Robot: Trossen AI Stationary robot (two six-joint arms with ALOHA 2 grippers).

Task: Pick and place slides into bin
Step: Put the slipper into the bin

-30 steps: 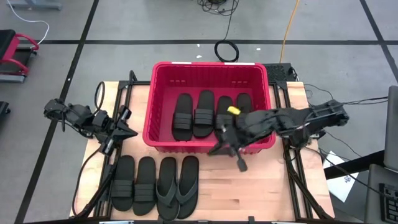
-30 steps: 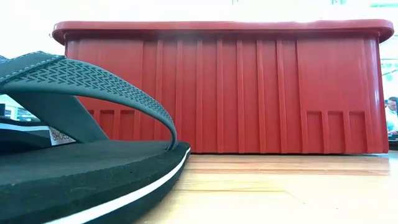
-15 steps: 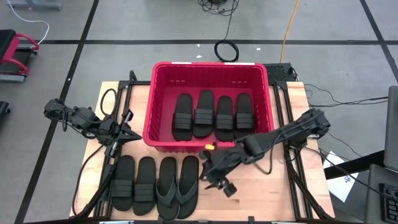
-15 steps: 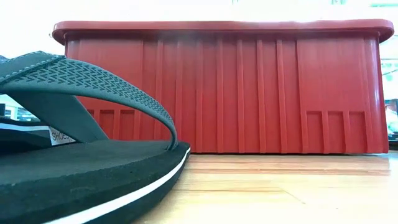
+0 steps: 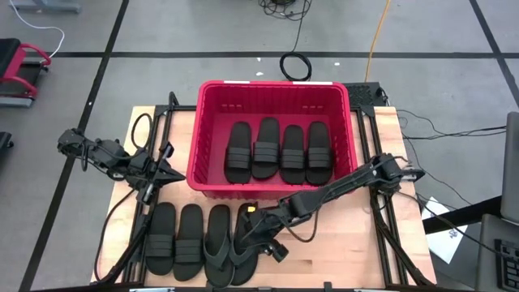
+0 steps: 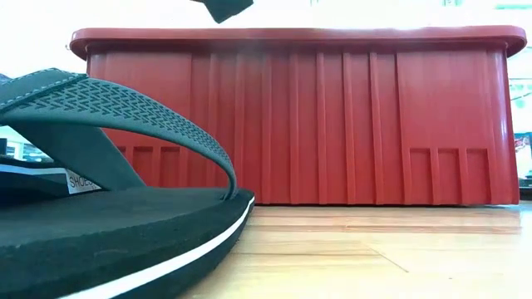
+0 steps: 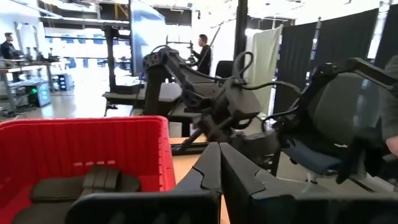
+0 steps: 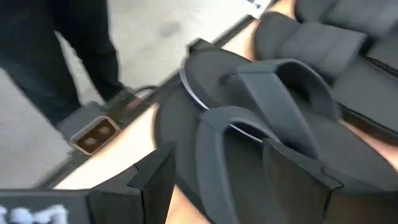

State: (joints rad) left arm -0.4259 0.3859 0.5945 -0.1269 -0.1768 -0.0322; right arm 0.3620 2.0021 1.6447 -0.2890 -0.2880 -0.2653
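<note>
Jaws apart, the right gripper (image 5: 258, 240) hangs over the rightmost flip-flop (image 5: 245, 229), its neighbour (image 5: 217, 237) pressed alongside. The left gripper (image 5: 165, 173), jaws together, waits beside the bin (image 5: 272, 87). Two band slides (image 5: 174, 237) lie further left.

Matt black rubber flip-flop (image 6: 100, 208) with chevron-textured strap; glossy ribbed red plastic bin (image 6: 299, 116); smooth pale wooden table (image 6: 374, 257).

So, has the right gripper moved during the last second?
Yes. The right gripper went from the bin's front right rim out to the flip-flops in front of it.
</note>
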